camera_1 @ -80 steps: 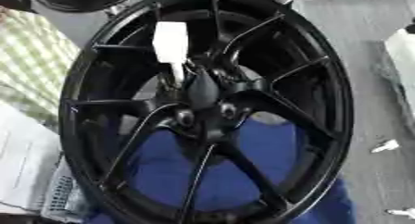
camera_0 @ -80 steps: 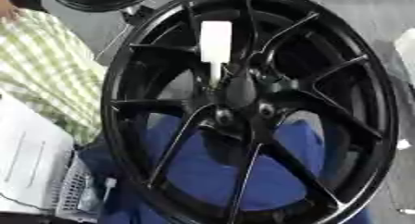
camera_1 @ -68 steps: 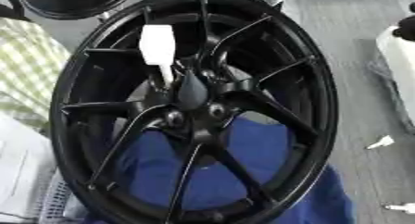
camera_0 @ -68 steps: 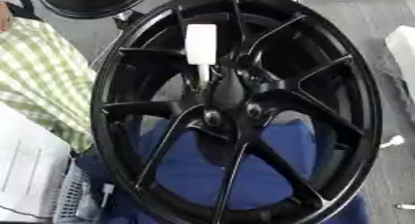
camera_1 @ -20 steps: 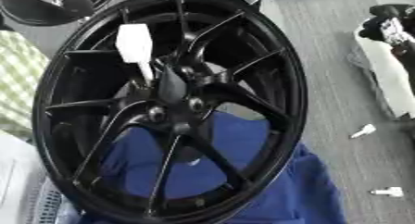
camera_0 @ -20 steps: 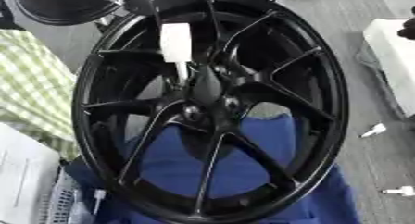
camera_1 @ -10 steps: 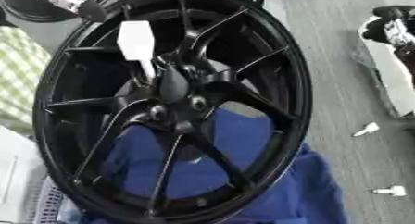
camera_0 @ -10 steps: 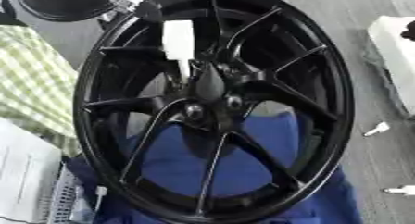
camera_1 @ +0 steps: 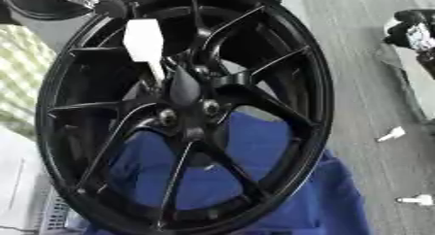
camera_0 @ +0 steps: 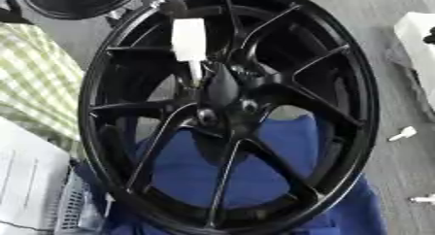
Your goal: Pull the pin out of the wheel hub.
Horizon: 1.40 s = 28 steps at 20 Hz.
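The black wheel hub lies nearly flat, face up, and fills most of both views. It sits on a blue cloth that shows through the spokes.

The pin is in the hub. Its white block-shaped head stands out in front of the upper spokes, and its thin pale shaft runs down from the head to a bolt hole just above and left of the hub's centre.

Only a little of the left hand shows, at the upper left of the right eye view. There is a dark rounded tip with a silvery part just behind it, coming in from the top left corner over the wheel's rim. The tip lies just above the pin's head and slightly to its left. It is near the head, but contact between them cannot be made out. So little of the hand shows that it cannot be told whether its fingers are open, closed or gripping anything. The right hand shows in part at the upper right edge of both views.

Up and left of the left hand lies a second black wheel. Below the hand, left of the hub, is a green checked cloth, and lower still are white papers. Well to the right of the hand, past the hub, a white box sits at the edge. Two small white pieces lie on the grey surface below it.
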Motion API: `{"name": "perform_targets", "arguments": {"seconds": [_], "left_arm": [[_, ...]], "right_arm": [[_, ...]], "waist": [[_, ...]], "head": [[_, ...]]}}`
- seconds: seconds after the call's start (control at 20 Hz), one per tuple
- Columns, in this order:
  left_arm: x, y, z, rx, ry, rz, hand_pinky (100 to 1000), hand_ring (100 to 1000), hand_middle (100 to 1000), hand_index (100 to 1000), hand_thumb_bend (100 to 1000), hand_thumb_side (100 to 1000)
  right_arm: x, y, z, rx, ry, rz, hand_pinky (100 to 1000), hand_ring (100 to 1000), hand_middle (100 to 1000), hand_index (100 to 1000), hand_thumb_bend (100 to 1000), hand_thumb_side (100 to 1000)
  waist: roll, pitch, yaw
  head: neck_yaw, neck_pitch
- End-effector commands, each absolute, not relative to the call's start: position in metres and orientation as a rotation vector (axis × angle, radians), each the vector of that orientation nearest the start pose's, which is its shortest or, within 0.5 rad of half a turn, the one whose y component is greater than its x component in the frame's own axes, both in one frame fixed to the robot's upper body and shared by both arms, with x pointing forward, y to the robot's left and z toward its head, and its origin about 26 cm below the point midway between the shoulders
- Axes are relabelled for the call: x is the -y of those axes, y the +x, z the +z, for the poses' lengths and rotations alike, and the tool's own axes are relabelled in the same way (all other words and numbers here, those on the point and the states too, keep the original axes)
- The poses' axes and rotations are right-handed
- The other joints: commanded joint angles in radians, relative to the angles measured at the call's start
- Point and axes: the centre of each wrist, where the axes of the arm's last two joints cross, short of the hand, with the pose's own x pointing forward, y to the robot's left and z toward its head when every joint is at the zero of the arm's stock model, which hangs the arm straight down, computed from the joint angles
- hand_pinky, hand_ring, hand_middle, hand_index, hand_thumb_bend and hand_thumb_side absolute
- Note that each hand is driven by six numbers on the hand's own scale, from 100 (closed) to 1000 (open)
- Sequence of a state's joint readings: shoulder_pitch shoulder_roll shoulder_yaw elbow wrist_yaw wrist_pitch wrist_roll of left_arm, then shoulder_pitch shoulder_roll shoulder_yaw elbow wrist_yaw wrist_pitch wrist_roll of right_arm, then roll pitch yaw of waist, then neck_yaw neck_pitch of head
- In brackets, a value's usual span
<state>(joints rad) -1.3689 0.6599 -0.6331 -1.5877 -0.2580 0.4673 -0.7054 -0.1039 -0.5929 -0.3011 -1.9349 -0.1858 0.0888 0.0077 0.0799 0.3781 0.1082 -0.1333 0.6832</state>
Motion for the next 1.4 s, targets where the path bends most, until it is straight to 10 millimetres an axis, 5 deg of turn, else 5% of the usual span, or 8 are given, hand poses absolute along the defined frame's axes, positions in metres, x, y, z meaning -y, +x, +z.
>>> {"name": "perform_targets", "arguments": {"seconds": [0.05,0.6,1.4], "left_arm": [[-0.119,0.332,0.413,1.585,0.672,-1.722,814,816,780,865,701,544],[-0.117,0.334,0.401,1.518,0.695,-1.781,823,812,774,862,718,461],[-0.111,0.368,0.380,1.352,0.720,-1.801,818,796,745,838,667,439]], "right_arm": [[0.389,0.265,0.212,2.022,-0.502,0.261,827,677,608,741,100,624],[0.388,0.265,0.208,2.009,-0.505,0.234,828,676,608,741,100,641],[0.387,0.266,0.205,2.005,-0.490,0.218,828,676,607,740,100,652]], "waist": [[-0.004,-0.016,0.004],[0.002,0.005,-0.009],[0.005,0.010,-0.027]], "head": [[0.005,-0.021],[0.018,-0.063],[0.044,-0.064]]}}
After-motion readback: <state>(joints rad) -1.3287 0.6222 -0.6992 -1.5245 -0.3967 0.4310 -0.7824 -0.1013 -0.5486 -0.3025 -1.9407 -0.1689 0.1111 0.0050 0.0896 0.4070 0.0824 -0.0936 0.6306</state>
